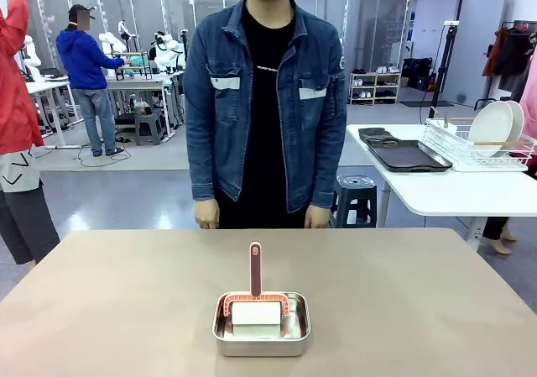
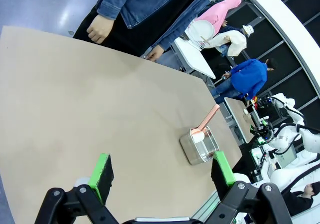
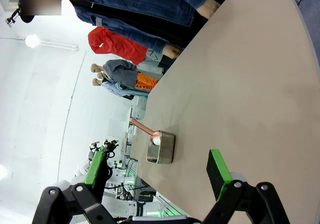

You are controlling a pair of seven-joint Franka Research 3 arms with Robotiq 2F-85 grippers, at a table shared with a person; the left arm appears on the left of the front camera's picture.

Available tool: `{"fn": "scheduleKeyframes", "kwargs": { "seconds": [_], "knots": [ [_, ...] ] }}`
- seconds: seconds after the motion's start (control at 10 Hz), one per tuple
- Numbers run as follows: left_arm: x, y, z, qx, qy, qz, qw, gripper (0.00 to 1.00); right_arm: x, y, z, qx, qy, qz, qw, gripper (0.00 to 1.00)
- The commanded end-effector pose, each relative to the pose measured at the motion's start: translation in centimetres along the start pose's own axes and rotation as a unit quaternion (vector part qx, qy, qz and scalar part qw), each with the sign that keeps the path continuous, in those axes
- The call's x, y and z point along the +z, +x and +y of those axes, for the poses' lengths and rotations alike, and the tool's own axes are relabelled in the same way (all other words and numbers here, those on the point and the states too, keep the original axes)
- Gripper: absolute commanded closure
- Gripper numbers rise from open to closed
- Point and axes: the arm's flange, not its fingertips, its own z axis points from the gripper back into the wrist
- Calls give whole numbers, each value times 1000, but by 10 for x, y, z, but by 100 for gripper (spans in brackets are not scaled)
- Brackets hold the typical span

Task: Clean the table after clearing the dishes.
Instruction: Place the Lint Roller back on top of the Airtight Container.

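The tan table (image 1: pixel 109 301) is bare except for a small steel pan (image 1: pixel 262 337) near its front middle. In the pan lies a white roller with a pink frame and an upright pink handle (image 1: pixel 255 269). Two white plates (image 1: pixel 491 125) stand in a wire rack on the white side table at the right, next to dark trays (image 1: pixel 403 153). My left gripper (image 2: pixel 162 171) hangs open above the table (image 2: pixel 75 94), well short of the pan (image 2: pixel 200 146). My right gripper (image 3: pixel 157 169) is open too, above the table (image 3: pixel 250 84), with the pan (image 3: pixel 161 148) farther off.
A person in a denim jacket (image 1: pixel 264 100) stands at the far edge with both hands hanging down. The white side table (image 1: pixel 453 188) and a stool (image 1: pixel 354 199) are behind at the right. Other people stand at the left.
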Motion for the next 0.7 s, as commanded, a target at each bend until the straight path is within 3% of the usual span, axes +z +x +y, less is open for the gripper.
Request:
{"fn": "scheduleKeyframes", "kwargs": {
  "seconds": [0.0,0.6],
  "knots": [
    [2,0,-1,9,1,2,1000,0,-1,-3,3,5,1,-5,1000,0],
    [2,0,-1,9,1,2,1000,0,-1,-3,3,5,1,-5,1000,0]
  ]
}}
